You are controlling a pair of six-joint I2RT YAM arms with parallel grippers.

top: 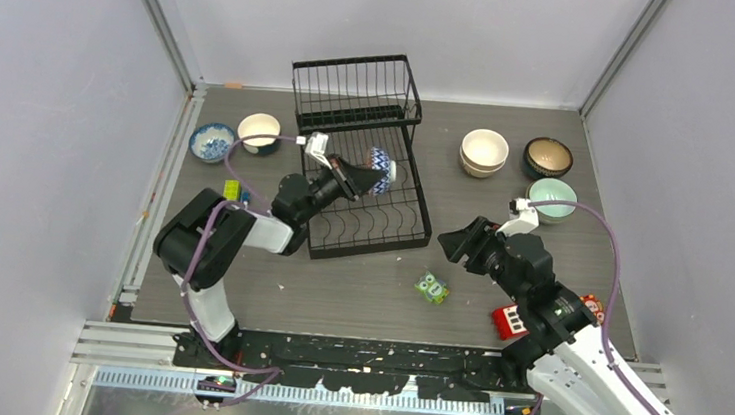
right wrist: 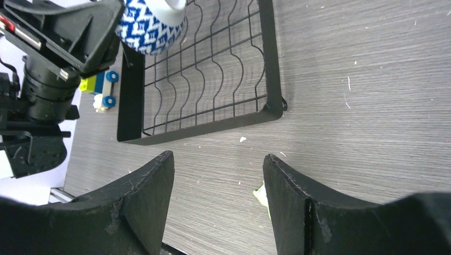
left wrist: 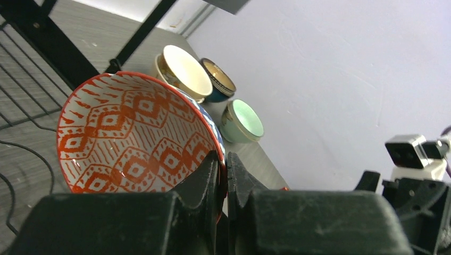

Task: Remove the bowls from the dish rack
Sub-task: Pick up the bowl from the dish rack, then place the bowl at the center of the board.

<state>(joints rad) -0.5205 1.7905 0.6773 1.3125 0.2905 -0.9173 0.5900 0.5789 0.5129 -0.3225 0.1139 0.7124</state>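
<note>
The black wire dish rack (top: 356, 92) stands at the table's middle back. My left gripper (top: 366, 178) is shut on the rim of a bowl (top: 383, 171), blue-patterned outside and red-patterned inside (left wrist: 127, 133), and holds it tilted over the rack's lower tray (right wrist: 213, 79). In the left wrist view the gripper (left wrist: 226, 170) pinches the rim between its jaws. My right gripper (top: 453, 243) is open and empty over bare table right of the rack; it also shows in its wrist view (right wrist: 218, 180). Other bowls stand on the table: blue-patterned (top: 213, 141), cream (top: 259, 130), stacked cream (top: 484, 152), dark teal (top: 548, 157), mint (top: 552, 198).
A green toy (top: 431, 288) lies in front of the rack, a red toy (top: 511, 321) lies near my right arm, and small blocks (top: 234, 192) lie left of the rack. Grey walls close in the table on three sides.
</note>
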